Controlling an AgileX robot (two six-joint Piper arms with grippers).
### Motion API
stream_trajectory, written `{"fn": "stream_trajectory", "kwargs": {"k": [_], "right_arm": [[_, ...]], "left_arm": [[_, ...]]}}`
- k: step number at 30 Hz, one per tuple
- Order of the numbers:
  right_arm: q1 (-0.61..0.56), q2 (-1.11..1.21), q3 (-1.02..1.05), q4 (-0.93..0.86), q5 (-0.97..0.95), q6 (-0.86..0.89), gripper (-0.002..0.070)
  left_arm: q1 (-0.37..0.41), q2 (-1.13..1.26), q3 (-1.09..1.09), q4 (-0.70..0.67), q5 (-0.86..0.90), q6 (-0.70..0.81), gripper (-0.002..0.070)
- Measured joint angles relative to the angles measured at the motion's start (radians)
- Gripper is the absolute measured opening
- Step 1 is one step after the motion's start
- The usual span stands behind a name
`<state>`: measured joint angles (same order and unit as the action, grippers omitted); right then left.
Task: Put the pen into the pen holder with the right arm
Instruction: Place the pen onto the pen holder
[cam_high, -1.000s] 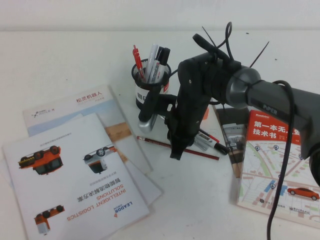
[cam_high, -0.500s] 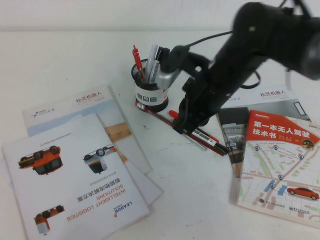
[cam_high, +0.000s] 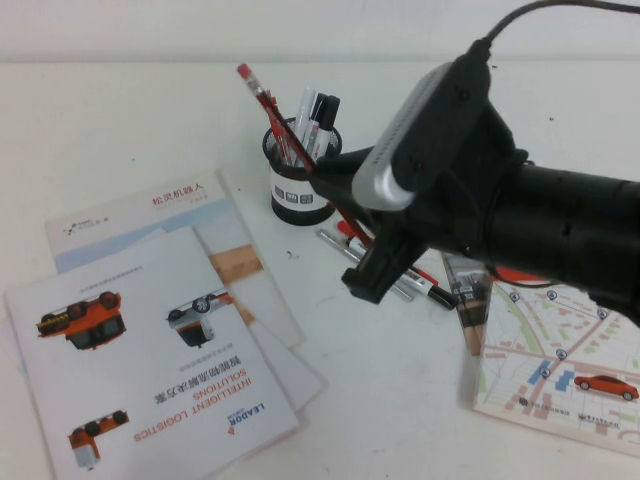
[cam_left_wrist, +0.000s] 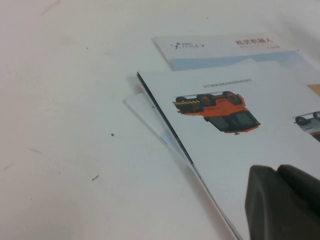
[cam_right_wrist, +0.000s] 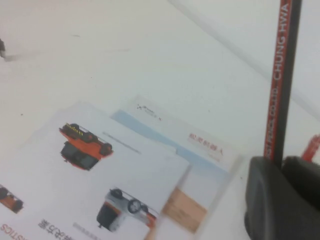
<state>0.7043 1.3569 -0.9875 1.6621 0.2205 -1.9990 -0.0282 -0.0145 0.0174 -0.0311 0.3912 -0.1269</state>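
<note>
The pen (cam_high: 285, 130) is a long dark-red stick, lifted off the table and slanting up to the left. Its pale end sits above and left of the pen holder (cam_high: 300, 195), and its shaft crosses the holder's rim. The holder is a black mesh cup with a white label band, and it holds several markers. My right gripper (cam_high: 368, 280) hangs just right of the holder, shut on the pen's middle. In the right wrist view the pen (cam_right_wrist: 280, 75) rises from between the closed fingers of that gripper (cam_right_wrist: 280, 167). My left gripper (cam_left_wrist: 280, 175) hovers short of the brochures with its fingers together.
Loose markers (cam_high: 350, 238) and a black-capped one (cam_high: 432, 292) lie on the table right of the holder, partly under my right arm. Overlapping brochures (cam_high: 150, 340) cover the left side. A red-and-white map book (cam_high: 560, 370) lies at the right.
My right arm has swung over and raised the pen off the table. The pen lay flat in front of the holder before and now slants up across the holder's rim.
</note>
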Motion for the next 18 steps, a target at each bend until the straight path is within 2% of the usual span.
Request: {"fn": "stream_trajectory", "kwargs": {"k": [10,18], "right_arm": [[0.010,0.126,-0.145,0.065,0.014,-0.074,0.0008],[0.013,0.151,-0.202,0.077,-0.283,-0.263,0.0008]], "left_arm": [[0.000,0.000,0.000,0.000,0.000,0.000,-0.0002],[0.000,0.000,0.000,0.000,0.000,0.000,-0.0002]]}}
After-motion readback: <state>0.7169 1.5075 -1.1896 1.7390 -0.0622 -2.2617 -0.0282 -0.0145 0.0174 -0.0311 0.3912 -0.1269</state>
